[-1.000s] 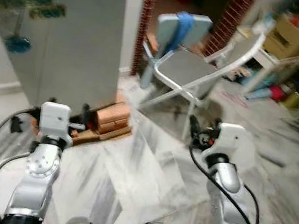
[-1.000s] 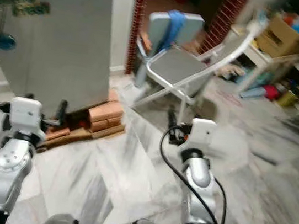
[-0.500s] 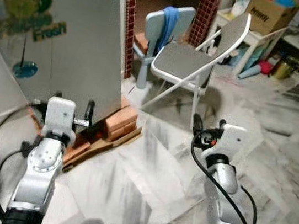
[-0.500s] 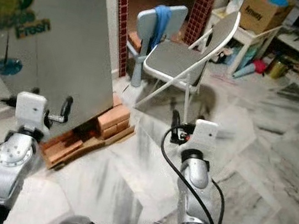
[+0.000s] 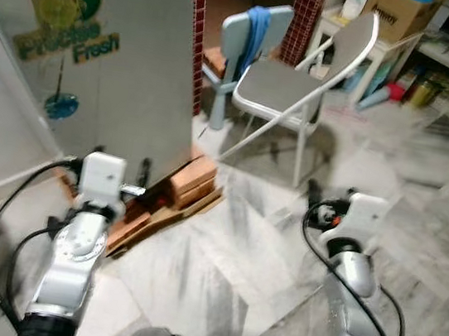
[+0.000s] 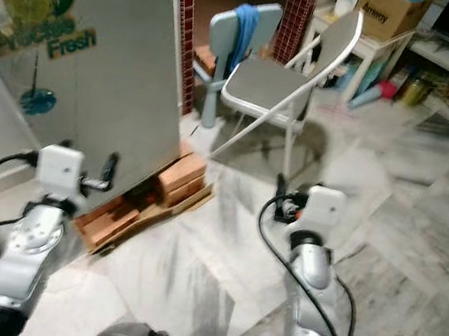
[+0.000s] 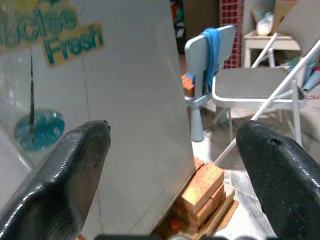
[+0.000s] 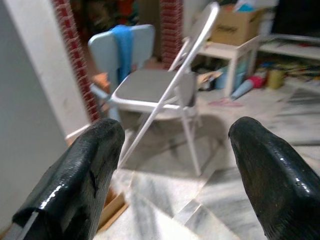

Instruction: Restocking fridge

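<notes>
Left eye view: approach to fridge (image 5: 98, 58), raised on bricks (image 5: 194, 179).
Left gripper (image 7: 175, 165): spread, empty, facing fridge.
Right gripper (image 8: 172, 165): spread, empty, right of fridge.

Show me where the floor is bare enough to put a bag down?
The marble floor between the bricks under the fridge and the right gripper is bare. So is the floor right of the folding chair. It gets crowded by the shelves and behind the blue chair.
</notes>
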{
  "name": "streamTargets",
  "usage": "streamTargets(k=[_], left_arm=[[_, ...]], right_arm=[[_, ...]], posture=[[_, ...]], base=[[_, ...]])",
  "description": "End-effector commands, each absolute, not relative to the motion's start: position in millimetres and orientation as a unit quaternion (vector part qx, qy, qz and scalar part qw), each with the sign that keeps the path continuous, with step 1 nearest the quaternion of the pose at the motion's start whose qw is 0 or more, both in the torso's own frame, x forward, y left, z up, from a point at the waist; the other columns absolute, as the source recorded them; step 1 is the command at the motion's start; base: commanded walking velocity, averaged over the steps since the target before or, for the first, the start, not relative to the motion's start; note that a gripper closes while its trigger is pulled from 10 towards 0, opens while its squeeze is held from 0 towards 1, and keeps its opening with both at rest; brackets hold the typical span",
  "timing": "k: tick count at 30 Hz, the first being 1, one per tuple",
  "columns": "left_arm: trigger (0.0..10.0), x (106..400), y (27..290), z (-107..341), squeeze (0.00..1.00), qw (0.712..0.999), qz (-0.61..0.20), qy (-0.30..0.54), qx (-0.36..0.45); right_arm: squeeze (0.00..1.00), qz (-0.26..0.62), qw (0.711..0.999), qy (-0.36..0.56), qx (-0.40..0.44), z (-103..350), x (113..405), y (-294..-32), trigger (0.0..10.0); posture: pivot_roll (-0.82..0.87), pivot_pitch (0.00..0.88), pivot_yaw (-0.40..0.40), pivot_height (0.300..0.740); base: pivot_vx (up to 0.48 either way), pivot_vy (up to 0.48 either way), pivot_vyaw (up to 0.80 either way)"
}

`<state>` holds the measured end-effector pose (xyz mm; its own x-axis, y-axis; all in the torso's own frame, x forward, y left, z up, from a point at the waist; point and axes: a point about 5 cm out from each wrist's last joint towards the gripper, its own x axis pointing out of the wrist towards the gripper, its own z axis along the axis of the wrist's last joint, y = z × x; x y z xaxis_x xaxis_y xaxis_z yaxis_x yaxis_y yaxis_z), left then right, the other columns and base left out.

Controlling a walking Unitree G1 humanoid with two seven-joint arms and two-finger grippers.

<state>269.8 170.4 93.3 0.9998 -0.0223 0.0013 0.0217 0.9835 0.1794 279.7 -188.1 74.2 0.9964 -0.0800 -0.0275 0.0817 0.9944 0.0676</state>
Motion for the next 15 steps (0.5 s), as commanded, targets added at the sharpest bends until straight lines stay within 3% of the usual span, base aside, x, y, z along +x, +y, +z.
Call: streamTargets(k=[1, 5, 11, 15], left_arm=[[10.0, 268.4, 182.0, 96.6, 0.0, 0.995, 0.014, -0.007, 0.099], [10.0, 262.3, 180.4, 94.3, 0.0, 0.995, 0.009, -0.003, 0.102], [10.0, 263.9, 176.8, 93.1, 0.0, 0.995, 0.005, -0.008, 0.1], [10.0, 263.5, 171.2, 93.1, 0.0, 0.994, -0.002, -0.016, 0.107]], right_arm=[[0.0, -0.037, 0.998, -0.008, 0.04, 83.1, 285.4, -182.4, 10.0], [0.0, 0.001, 1.0, -0.016, 0.025, 88.7, 286.6, -172.4, 10.0], [0.0, -0.004, 1.0, -0.016, 0.017, 89.4, 288.0, -177.3, 10.0], [0.0, -0.008, 1.0, -0.013, 0.009, 87.9, 285.6, -181.6, 10.0]], posture=[[0.06, 0.037, 0.018, 0.74], [0.07, 0.026, 0.008, 0.74], [0.08, 0.031, -0.002, 0.74], [0.07, 0.022, -0.028, 0.74]], base=[[0.0, 0.48, 0.0], [0.0, 0.48, 0.0], [0.0, 0.48, 0.0], [0.0, 0.0, 0.0]])
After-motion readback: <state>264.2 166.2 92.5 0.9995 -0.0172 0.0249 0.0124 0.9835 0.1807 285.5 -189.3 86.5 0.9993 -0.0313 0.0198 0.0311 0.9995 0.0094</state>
